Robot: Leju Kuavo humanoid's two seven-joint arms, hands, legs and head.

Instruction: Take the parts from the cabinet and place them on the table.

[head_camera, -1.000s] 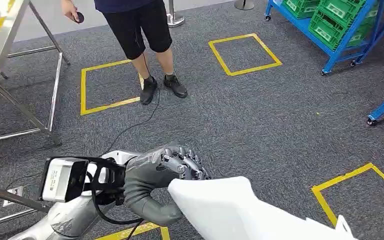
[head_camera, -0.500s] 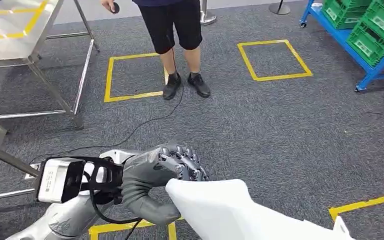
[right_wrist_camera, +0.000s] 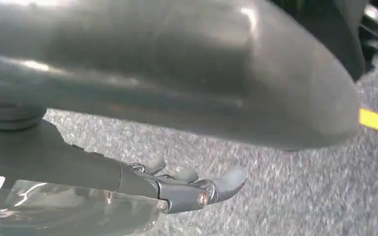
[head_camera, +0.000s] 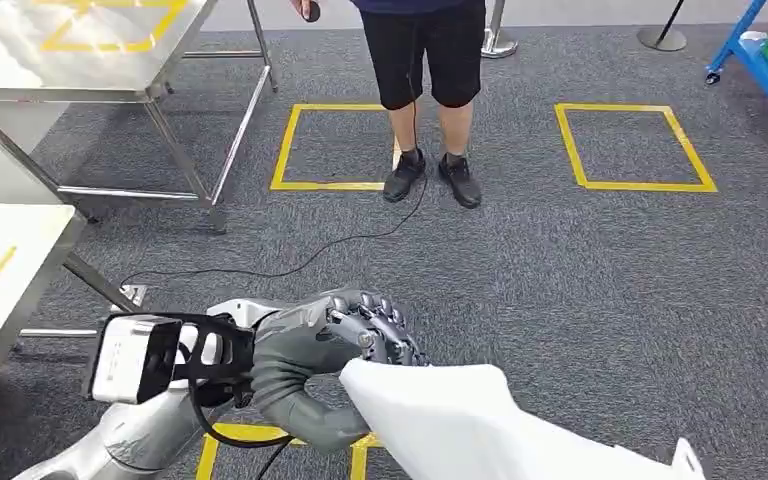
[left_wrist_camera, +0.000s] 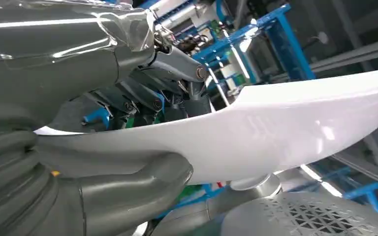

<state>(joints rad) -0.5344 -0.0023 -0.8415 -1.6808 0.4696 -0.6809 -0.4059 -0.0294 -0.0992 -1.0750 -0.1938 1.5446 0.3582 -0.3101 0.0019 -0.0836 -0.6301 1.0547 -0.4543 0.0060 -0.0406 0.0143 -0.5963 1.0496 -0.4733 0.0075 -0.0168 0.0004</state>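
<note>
Head view shows the left hand (head_camera: 345, 345), fingers (head_camera: 385, 330) and thumb clamped on a white part (head_camera: 460, 425) at lower centre. Right hand (right_wrist_camera: 187, 189) hangs, fingers loosely apart. Carrying step; next, face the surface (head_camera: 5, 260) at left and set it down.

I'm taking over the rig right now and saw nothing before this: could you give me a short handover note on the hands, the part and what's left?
Left robot hand: grips one end of the large white moulded plastic part, thumb under, fingers over.
Right robot hand: holds nothing, fingers apart above the grey carpet.
Steel-framed tables stand ahead to the left; a person stands in front.
Done: the part is in hand.
Left: set it on a table.
</note>
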